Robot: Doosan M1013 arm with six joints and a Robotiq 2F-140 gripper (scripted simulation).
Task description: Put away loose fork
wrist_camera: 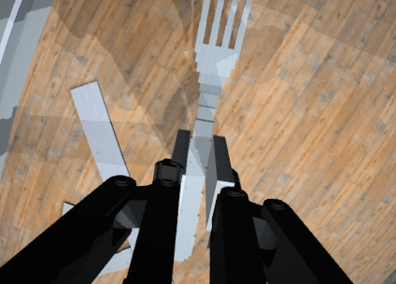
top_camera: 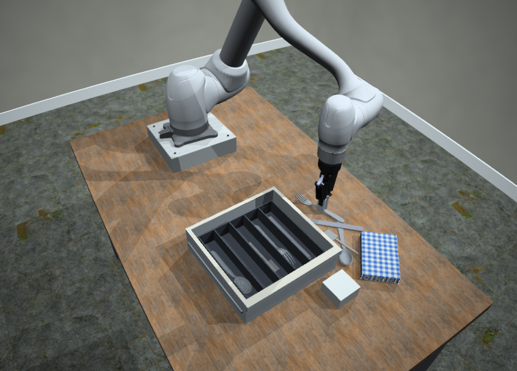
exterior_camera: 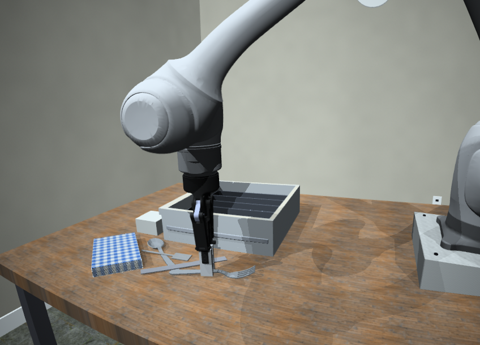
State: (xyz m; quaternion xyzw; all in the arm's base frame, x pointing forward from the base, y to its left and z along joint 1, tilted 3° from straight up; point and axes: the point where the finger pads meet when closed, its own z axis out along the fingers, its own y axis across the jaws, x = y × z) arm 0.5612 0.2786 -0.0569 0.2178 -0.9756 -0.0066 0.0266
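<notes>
Grey walls and a mottled floor are surrounding a wooden bench, which is carrying everything else. Next in size, the pale arm is reaching down from its block base to the bench surface beside the tray. The divided tray is sitting mid-bench; one of its slots is holding a fork, tines toward the near rim, and the end slot is holding a spoon. A blue checked napkin stack and a small white block are lying near the tray's corner. Between tray and napkins, loose cutlery is lying crossed: a knife and a spoon. The loose fork is lying flat on the bench just outside the tray, tines pointing away from the wrist camera. The tool is standing vertically over its handle, fingers nearly together, not yet closed on the handle.
</notes>
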